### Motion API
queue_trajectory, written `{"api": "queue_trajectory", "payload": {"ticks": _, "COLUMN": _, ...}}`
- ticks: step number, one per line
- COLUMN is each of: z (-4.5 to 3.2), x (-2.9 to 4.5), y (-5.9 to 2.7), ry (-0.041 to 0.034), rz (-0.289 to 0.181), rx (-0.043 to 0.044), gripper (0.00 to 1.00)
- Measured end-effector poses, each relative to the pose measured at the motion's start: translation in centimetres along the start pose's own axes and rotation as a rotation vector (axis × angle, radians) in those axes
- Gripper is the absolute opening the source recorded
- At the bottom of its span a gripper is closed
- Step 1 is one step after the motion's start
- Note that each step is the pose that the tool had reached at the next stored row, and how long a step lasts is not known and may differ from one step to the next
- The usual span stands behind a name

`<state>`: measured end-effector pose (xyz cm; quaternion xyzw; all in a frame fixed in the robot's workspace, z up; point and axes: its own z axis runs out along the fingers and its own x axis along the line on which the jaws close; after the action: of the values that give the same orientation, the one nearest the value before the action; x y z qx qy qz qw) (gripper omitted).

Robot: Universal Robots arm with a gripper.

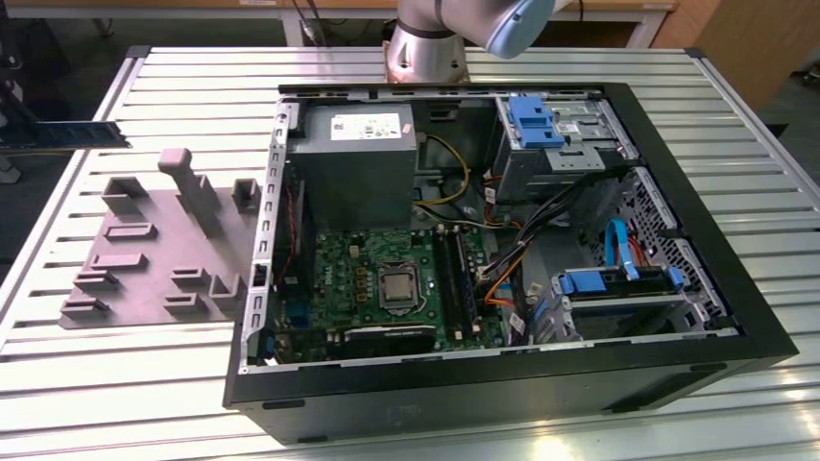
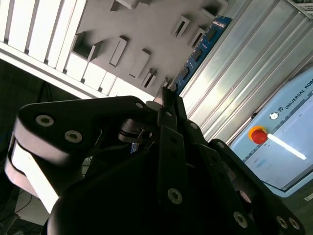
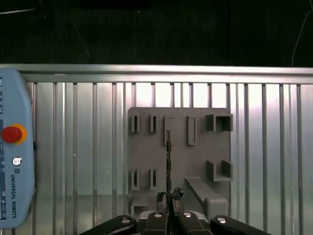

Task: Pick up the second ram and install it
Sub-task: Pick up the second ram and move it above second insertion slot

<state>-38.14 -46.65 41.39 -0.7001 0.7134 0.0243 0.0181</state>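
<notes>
Aluminium slats form the desk. The open computer case lies on it toward the exterior view's right, and the grey moulded tray sits just beside it on the exterior view's left. A green motherboard lies flat inside the case, its long black sockets near a bundle of orange and yellow cables.

My end effector is closed tight on one end of the second ram. The blue stick juts out edge-on over the tray in the first wrist view. It looks lifted clear of the pegs, though I can't be certain. In the exterior view the second ram hangs at the far left, well apart from the case.

Risks, as I judge them:
- I grip only one end, so the long free length could pivot or slip between my fingers.
- A skewed stick would meet the socket crooked and jam.
- The cables beside the sockets could snag it on the way in.
</notes>
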Motion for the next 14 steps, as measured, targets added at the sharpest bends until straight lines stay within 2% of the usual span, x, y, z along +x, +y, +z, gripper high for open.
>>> {"api": "queue_trajectory", "payload": {"ticks": 5, "z": -0.01, "x": -0.02, "y": -0.74, "ry": 0.0001, "rz": 0.000, "rx": -0.0001, "gripper": 0.14}}
{"api": "queue_trajectory", "payload": {"ticks": 14, "z": -0.02, "x": -0.05, "y": -2.58, "ry": 0.0000, "rz": 0.000, "rx": 0.0000, "gripper": 0.14}}
